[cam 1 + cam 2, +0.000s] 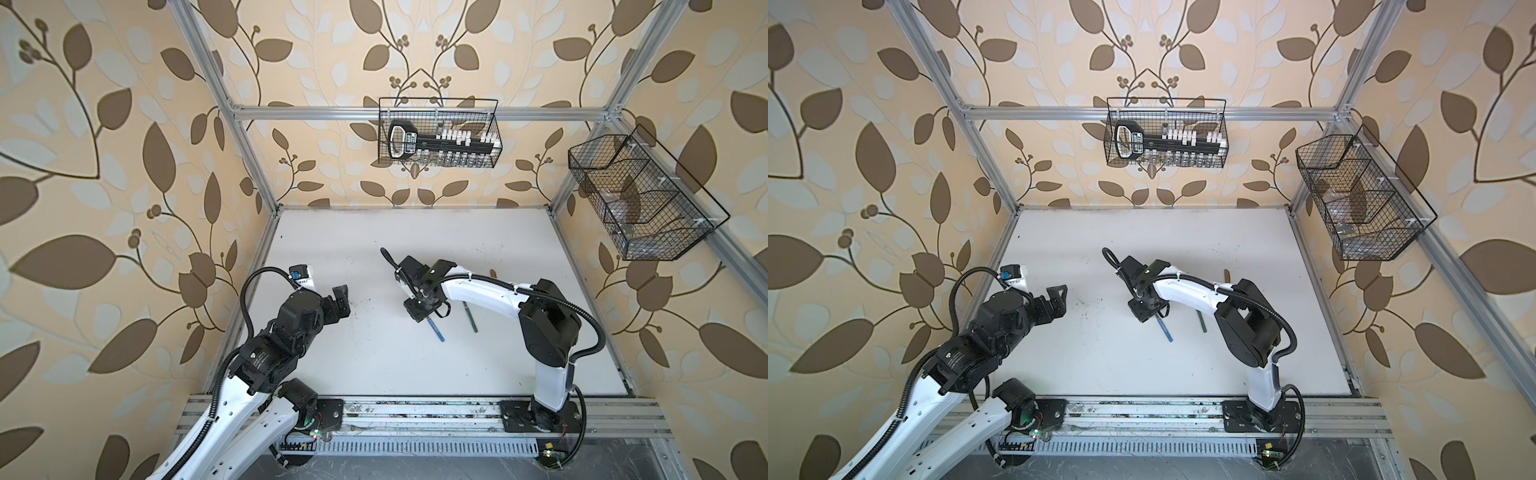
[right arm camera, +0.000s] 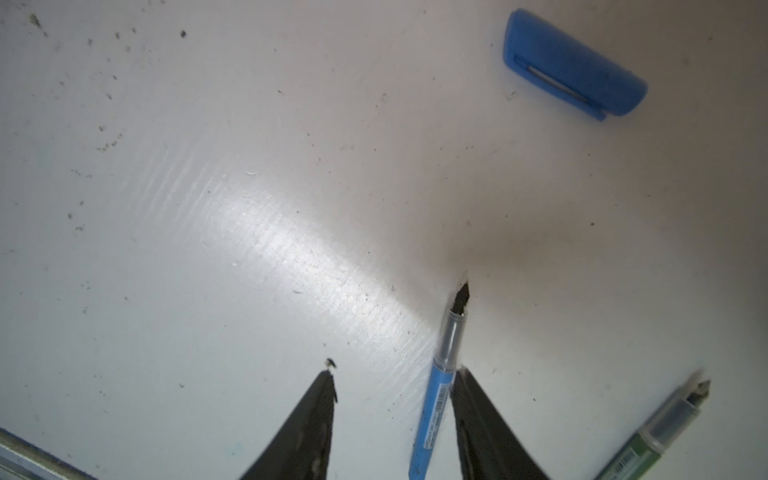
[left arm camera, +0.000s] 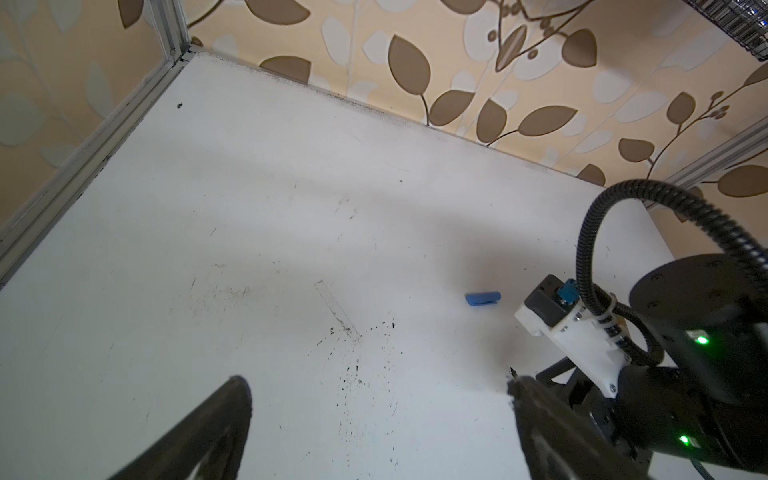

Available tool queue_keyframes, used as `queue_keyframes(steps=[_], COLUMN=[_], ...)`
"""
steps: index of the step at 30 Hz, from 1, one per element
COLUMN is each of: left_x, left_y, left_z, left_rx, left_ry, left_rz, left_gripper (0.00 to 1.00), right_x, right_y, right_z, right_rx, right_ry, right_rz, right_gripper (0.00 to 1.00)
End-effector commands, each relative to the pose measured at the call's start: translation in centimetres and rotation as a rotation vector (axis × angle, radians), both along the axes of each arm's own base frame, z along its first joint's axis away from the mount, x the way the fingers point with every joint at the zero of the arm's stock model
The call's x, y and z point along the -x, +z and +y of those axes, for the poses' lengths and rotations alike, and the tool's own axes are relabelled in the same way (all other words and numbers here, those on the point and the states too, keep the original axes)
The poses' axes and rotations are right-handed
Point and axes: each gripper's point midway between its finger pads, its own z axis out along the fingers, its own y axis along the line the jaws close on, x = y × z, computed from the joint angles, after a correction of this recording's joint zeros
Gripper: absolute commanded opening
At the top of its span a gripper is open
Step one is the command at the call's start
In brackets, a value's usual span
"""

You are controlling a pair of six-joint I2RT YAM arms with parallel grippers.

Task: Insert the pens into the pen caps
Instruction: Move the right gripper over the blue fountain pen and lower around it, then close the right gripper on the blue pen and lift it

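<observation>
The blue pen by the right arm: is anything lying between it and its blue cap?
Nothing visible. In the right wrist view the right end effector, jaws open, straddles the slim blue felt-tip pen, and only bare white table lies between its dark tip and the stubby blue plastic cap. The slim green pen lies aside.

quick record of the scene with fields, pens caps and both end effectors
blue pen: uncapped, lying on the white table, between the open jaws of the right end effector
right end effector: low over the blue pen, not yet clamped
blue cap: lying on the table, apart from the pen's tip
green pen: uncapped, lying beside the blue pen, outside the jaws
left end effector: open, holding nothing
</observation>
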Motion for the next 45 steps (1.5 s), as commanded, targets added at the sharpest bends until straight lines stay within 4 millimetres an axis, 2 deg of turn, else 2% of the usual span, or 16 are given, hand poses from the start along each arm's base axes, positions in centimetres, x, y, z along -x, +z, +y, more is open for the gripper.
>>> queue_keyframes(steps=[1, 10, 19, 32, 38, 45], left_x=[0.0, -0.3, -0.5, -0.6, -0.6, -0.5], left_y=[0.0, -0.6, -0.1, -0.4, -0.6, -1.3], left_z=[0.1, -0.2, -0.3, -0.4, -0.7, -1.4], left_rx=[0.005, -0.008, -0.011, -0.019, -0.014, 0.015], left_ry=[0.001, -0.004, -0.008, -0.013, -0.028, -0.053], left_rz=[-0.014, 0.009, -0.005, 0.003, 0.012, 0.025], left_gripper=[0.99, 0.99, 0.99, 0.99, 0.99, 0.99], right_x=[0.1, -0.3, -0.8, 0.0, 0.0, -0.4], right_y=[-1.0, -3.2, -4.8, -6.0, -6.6, -6.4], right_z=[-1.1, -2.1, -3.0, -3.3, -3.4, -3.4], right_rx=[0.065, 0.118, 0.129, 0.140, 0.144, 0.130], right_ry=[0.016, 0.010, -0.005, -0.014, -0.016, -0.028], right_rz=[0.021, 0.042, 0.073, 0.088, 0.093, 0.089], right_gripper=[0.47, 0.40, 0.35, 0.29, 0.23, 0.17])
